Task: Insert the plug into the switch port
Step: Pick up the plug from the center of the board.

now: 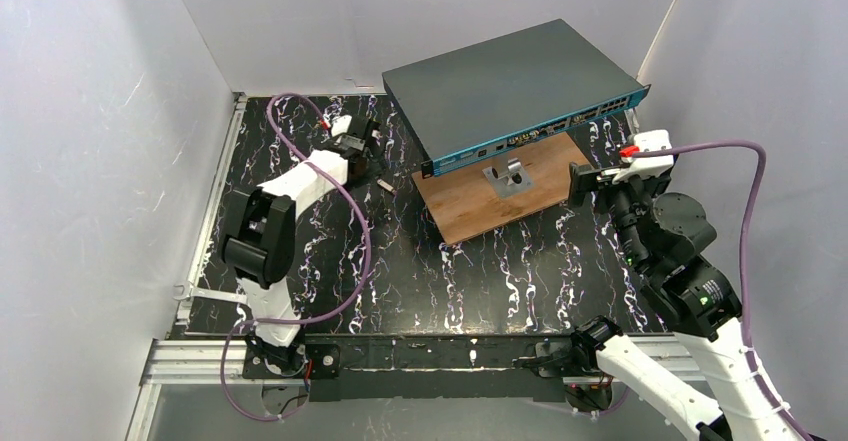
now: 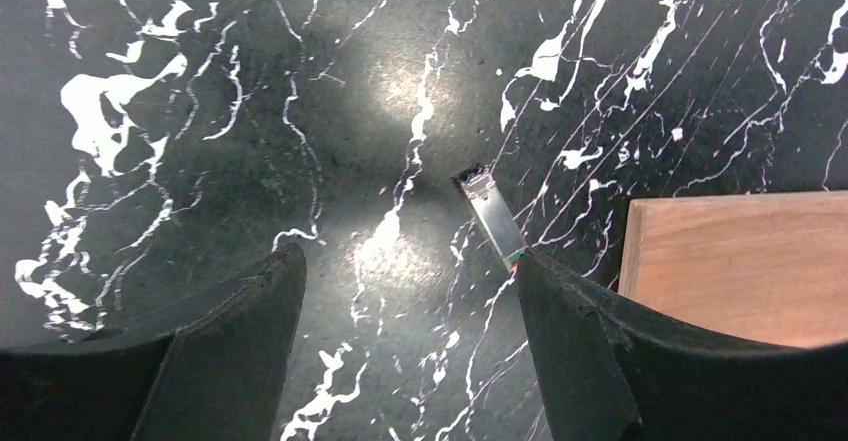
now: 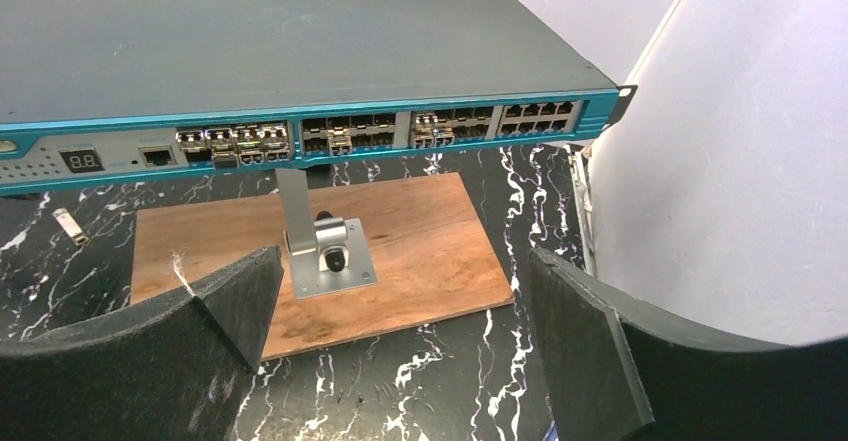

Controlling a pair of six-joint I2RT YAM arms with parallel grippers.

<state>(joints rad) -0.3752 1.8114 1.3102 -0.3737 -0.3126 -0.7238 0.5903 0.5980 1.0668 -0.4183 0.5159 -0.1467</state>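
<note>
**Plug lies loose on the table, neither gripper holding anything**

From where I stand, the plug (image 2: pixel 492 216), a small silvery metal module, lies flat on the black marbled table (image 1: pixel 480 281), just left of the wooden board (image 1: pixel 480 206) and well apart from the switch (image 1: pixel 510 86); the left gripper (image 2: pixel 405 261) hangs over it with its fingers spread and nothing between them; the plug sits hard against the inner edge of the finger nearest the board, and I cannot quite tell from the wrist view whether the two touch

The right gripper (image 3: pixel 400 261) is spread wide too, empty, facing the teal front of the switch, whose rows of ports run above the board and its little metal bracket (image 3: pixel 325 251)

The pick-up looks like the step in hand, and the risks begin there; the plug is off-centre in the gap and lies at a slant, so closing now would likely push it sideways across the smooth table, or pinch only one end and let it pivot; a crooked grip would carry on to the insertion, where the plug could jam against a port's edge; some ports already look filled, so a wrong choice is another hazard
</note>
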